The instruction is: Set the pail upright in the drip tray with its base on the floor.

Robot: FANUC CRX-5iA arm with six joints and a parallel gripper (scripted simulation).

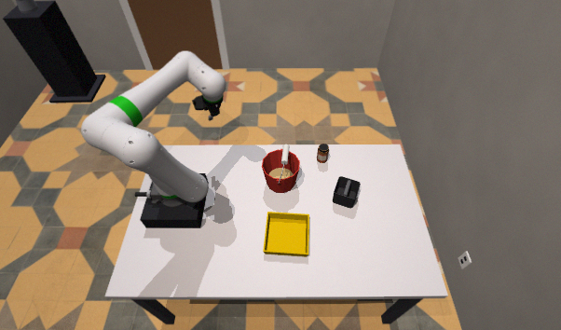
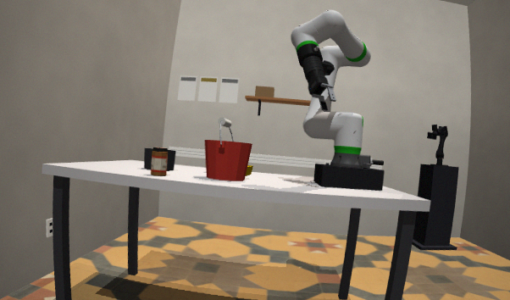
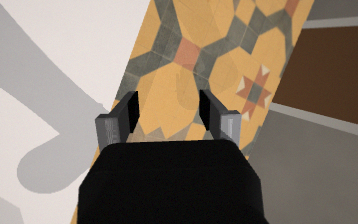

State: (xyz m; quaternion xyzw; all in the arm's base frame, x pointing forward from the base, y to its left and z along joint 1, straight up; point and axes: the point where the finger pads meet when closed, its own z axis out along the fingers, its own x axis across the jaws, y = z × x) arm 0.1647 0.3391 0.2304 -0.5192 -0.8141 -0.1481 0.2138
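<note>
The red pail (image 1: 280, 185) (image 2: 228, 163) stands upright on the white table, behind the tray in the top view. It has pale contents at its bottom. Its wire handle is raised, with a white grip (image 1: 285, 155) (image 2: 224, 122) above the rim. The yellow square drip tray (image 1: 287, 236) (image 2: 249, 170) lies flat and empty, mostly hidden behind the pail in the exterior view. My gripper (image 1: 212, 117) (image 2: 329, 104) (image 3: 169, 103) is open and empty, high up and well to the robot-base side of the pail. Neither pail nor tray shows in the wrist view.
A brown jar (image 1: 322, 154) (image 2: 159, 163) with a dark lid stands beyond the pail, near the table's (image 1: 361, 275) back edge in the top view. A black box-like caddy (image 1: 346, 198) (image 2: 171, 160) with a grey bar stands right of the pail there.
</note>
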